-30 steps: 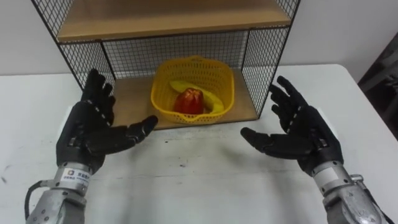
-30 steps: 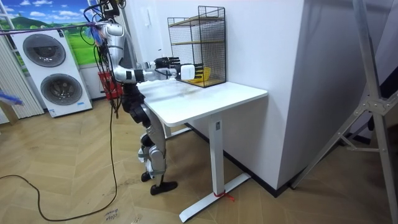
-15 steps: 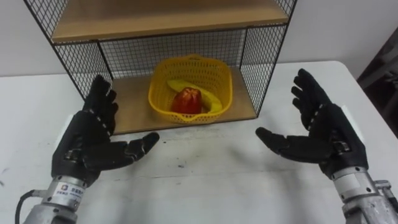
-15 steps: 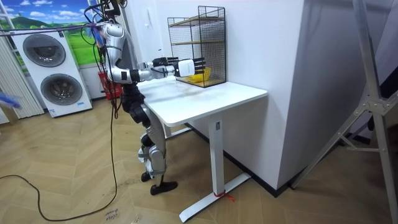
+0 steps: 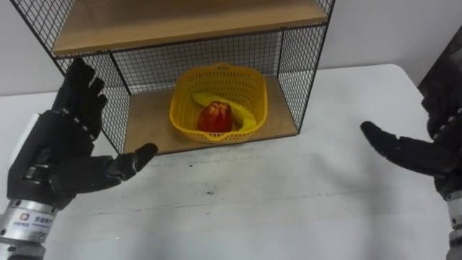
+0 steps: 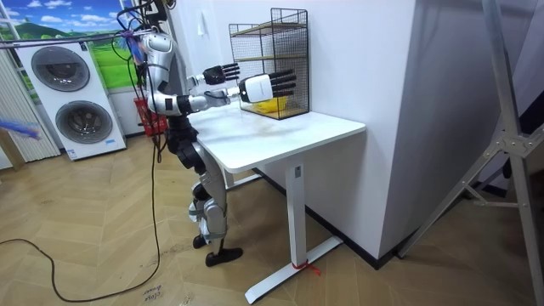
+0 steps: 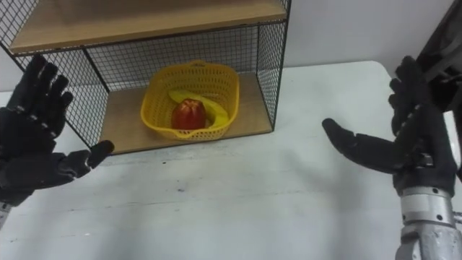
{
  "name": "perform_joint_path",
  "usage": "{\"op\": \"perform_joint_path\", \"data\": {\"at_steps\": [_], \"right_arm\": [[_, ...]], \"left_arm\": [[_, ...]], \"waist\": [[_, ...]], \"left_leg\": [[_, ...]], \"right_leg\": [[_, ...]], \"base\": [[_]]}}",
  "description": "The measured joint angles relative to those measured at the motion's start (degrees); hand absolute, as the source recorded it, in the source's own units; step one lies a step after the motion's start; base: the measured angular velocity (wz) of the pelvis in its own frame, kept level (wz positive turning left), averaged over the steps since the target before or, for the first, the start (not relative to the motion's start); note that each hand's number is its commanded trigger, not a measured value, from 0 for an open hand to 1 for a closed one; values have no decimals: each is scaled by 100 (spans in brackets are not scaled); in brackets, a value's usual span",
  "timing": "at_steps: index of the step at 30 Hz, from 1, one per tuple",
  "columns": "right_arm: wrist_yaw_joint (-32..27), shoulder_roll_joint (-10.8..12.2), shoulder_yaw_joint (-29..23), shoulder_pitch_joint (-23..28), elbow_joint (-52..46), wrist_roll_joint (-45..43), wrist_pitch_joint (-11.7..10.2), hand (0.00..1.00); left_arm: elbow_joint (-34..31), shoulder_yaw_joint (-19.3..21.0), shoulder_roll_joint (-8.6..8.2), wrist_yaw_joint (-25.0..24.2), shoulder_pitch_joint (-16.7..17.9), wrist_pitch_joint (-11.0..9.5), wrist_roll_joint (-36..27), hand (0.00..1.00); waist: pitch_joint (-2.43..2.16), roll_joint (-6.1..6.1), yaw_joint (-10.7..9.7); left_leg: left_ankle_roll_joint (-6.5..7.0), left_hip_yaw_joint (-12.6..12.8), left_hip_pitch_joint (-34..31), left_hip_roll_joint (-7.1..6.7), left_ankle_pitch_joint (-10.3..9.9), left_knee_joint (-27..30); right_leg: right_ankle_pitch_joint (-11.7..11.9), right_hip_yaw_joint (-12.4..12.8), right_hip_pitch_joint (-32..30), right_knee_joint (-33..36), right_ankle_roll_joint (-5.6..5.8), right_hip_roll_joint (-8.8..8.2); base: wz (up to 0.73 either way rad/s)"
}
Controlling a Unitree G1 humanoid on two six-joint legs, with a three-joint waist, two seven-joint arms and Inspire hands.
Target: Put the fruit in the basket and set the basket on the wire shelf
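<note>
While the fingers of both hands stay straight and spread, gripping nothing, they have drawn wider apart than half a second ago. The left hand (image 5: 54, 155) has slid out toward nine o'clock, and its fingertips now stand in front of the left mesh wall of the wire shelf (image 5: 289, 65). The right hand (image 7: 411, 155) has gone out toward three o'clock. The yellow basket (image 5: 184, 119) has not moved. It sits on the shelf's lower wooden board, well apart from both hands, at about two o'clock from the left thumb tip and ten o'clock from the right thumb tip. Inside it a red apple (image 5: 216, 117) rests against a banana (image 5: 249, 119) that curves behind it. Each palm faces inward with the thumb reaching toward the middle and the fingers pointing to twelve o'clock, above the white table (image 5: 289, 209). In the room view the robot stands at the table's end, with both arms stretched toward the shelf and raised higher than before.
</note>
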Motion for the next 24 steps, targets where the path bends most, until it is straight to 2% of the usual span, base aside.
{"op": "perform_joint_path", "data": {"at_steps": [2,8,11,13,16,17,19,20,23,24], "right_arm": [[-135,-2,-154,0,-13,-35,-2,0],[-608,-98,-572,-2,-36,96,-2,0],[-1057,-100,-914,46,-36,295,-49,0],[-1326,-100,-1179,142,-34,409,-91,0],[-1619,-100,-1500,155,-35,448,-124,0],[-1680,-101,-1555,154,-35,452,-130,0],[-1907,-111,-1770,144,-31,458,-130,0],[-1975,-113,-1810,145,-19,459,-130,0],[-2426,-115,-2058,191,128,635,-127,0],[-2501,-115,-2101,199,134,633,-127,0]], "left_arm": [[-4,155,7,-12,4,1,9,0],[-20,508,193,-53,172,9,-249,0],[-120,971,229,18,421,4,-928,0],[-120,1481,224,62,454,2,-1546,0],[-121,2012,216,285,446,-6,-2163,0],[-124,2080,216,344,449,-11,-2275,0],[-133,2365,218,574,537,-21,-2952,0],[-144,2443,218,647,560,-26,-3164,0],[-168,2771,213,1079,673,-189,-4505,0],[-154,2849,212,1145,680,-191,-4594,0]], "waist": [[0,14,27],[6,18,79],[5,20,104],[-18,25,179],[-24,31,271],[-44,63,283],[-77,104,346],[-78,108,350],[-76,96,436],[-76,95,449]], "left_leg": [[-1,-3,-28,2,1,-1],[-31,-65,-86,13,24,20],[-45,-119,-78,15,15,30],[-52,-135,-58,12,14,20],[-64,-152,-46,6,14,28],[-67,-157,-48,7,14,31],[-75,-186,-83,6,11,61],[-79,-189,-84,6,8,70],[-104,-266,-76,-10,-6,108],[-106,-276,-70,-15,-6,109]], "right_leg": [[-1,-4,-25,-1,-2,1],[15,-69,-41,-7,-66,6],[-32,-117,-14,-12,-40,5],[-69,-124,-14,38,-46,-2],[-112,-133,-19,100,-54,-13],[-115,-133,-19,100,-55,-11],[-133,-168,-27,111,-56,-18],[-145,-184,-26,125,-59,-24],[-229,-204,-25,228,-72,-38],[-245,-200,-27,253,-73,-42]], "base": [[0],[5],[9],[4],[4],[4],[7],[9],[12],[11]]}}
